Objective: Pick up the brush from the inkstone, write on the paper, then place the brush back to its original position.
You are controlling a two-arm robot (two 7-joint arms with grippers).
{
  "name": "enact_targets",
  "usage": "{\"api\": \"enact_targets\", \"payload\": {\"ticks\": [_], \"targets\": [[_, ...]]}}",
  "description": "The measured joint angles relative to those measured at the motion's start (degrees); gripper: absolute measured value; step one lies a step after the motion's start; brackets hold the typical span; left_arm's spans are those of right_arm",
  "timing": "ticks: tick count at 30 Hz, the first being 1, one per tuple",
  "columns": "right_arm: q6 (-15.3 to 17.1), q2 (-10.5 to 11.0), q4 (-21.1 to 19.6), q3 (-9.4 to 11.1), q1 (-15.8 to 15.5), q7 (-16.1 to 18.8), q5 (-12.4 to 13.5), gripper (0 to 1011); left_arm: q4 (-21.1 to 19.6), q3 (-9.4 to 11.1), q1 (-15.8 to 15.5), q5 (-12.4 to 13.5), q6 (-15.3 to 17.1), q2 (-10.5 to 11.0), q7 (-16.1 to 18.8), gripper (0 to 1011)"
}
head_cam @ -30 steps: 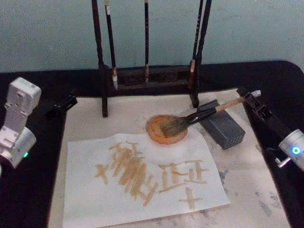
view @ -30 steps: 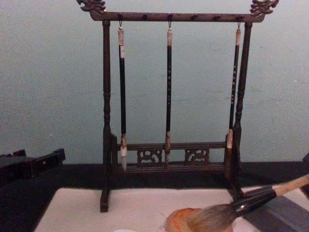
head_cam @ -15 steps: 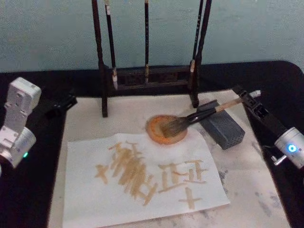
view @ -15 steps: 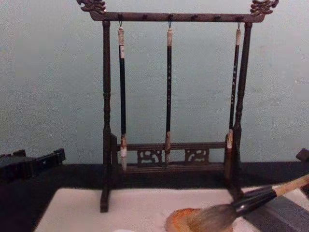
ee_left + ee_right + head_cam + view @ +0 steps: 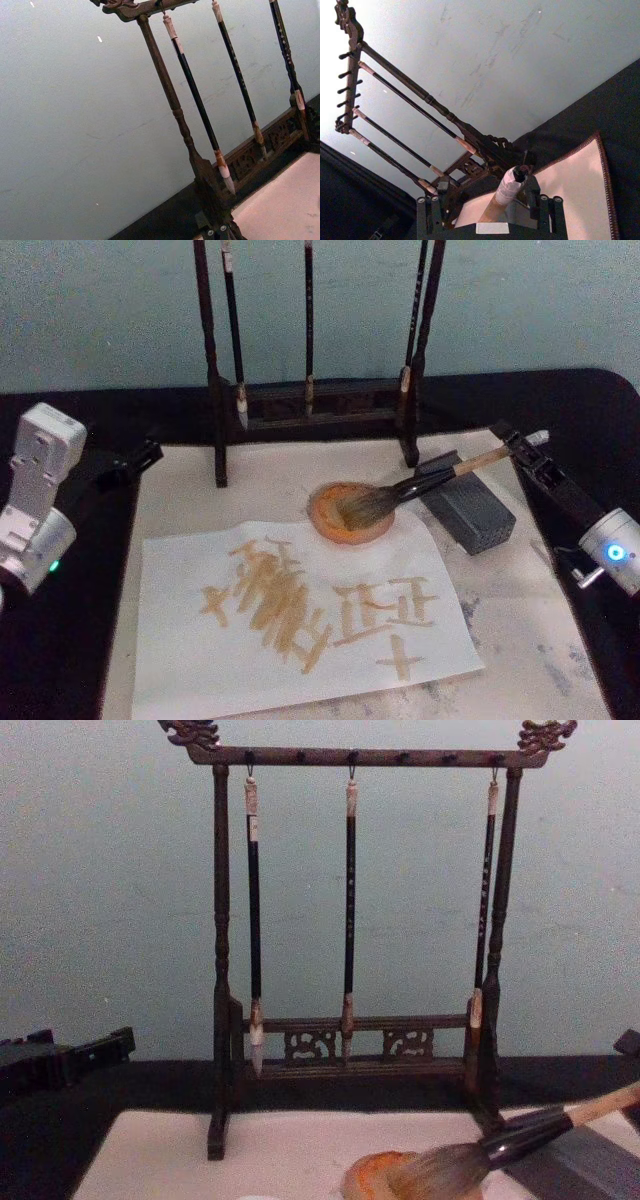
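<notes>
Brush (image 5: pixel 430 479), large, tan-handled with bushy grey-brown bristles, lies in the head view with its tip on the round orange inkstone (image 5: pixel 335 528). The off-white paper sheet (image 5: pixel 200 660) bears tan characters, and the left gripper (image 5: pixel 125 465) is parked at the left. In the right wrist view, the right gripper (image 5: pixel 490 200) has its fingers apart around the white end cap (image 5: pixel 511 185). The chest view agrees, so picking up the brush and writing still seem to come.

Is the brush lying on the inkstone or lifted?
Lying: the brush has its bristles on the inkstone, handle across the grey block; right gripper open around its end.
</notes>
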Motion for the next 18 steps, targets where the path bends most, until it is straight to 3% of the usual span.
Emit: {"api": "enact_targets", "payload": {"ticks": [7, 12, 18], "targets": [[0.0, 0.0, 0.0, 0.0, 0.0, -0.1, 0.0, 817, 0.0, 0.0, 0.0, 0.0, 0.0, 0.0, 0.0, 1002], [0.0, 0.0, -0.1, 0.1, -0.1, -0.1, 0.0, 623, 0.0, 0.0, 0.0, 0.0, 0.0, 0.0, 0.0, 1002], [0.0, 0.0, -0.1, 0.1, -0.1, -0.1, 0.0, 457, 0.0, 0.0, 0.0, 0.0, 0.0, 0.0, 0.0, 1000]]}}
